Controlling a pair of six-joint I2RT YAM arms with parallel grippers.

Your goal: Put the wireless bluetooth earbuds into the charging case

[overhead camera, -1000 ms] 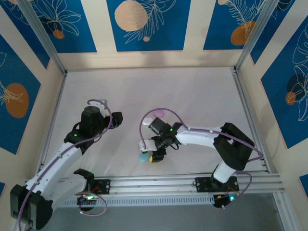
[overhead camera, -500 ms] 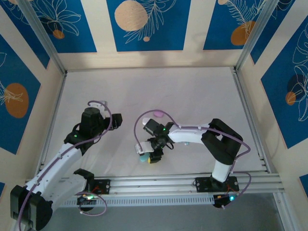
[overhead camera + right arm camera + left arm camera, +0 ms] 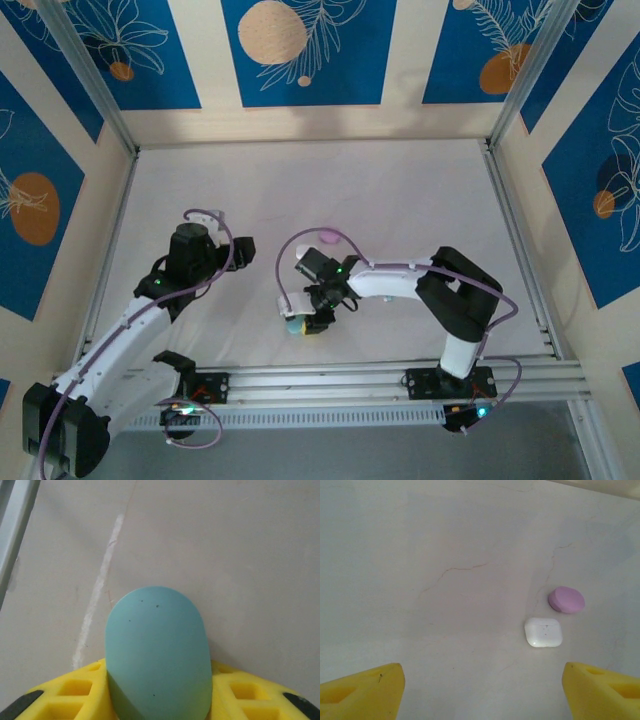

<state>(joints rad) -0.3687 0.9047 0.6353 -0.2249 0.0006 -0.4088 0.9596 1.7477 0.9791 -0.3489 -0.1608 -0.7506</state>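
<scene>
1. Progress is judged early: no lid is seen open, and whether buds are seated inside cannot be told.
2. Cyan case point(image 3: 157, 655) is clasped at its sides by the jaws of the right gripper point(image 3: 157, 669), nearer the arm bases than the pink case point(image 3: 566, 600).
3. White case point(image 3: 543, 632) lies just beside the pink case, untouched.
4. Left gripper point(image 3: 481, 672) is held wide open and empty, left of the pink case, well apart.
5. Lid opening and bud seating are judged as left to do.

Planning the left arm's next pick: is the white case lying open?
No, the white case lies closed on the table beside the pink case.
</scene>
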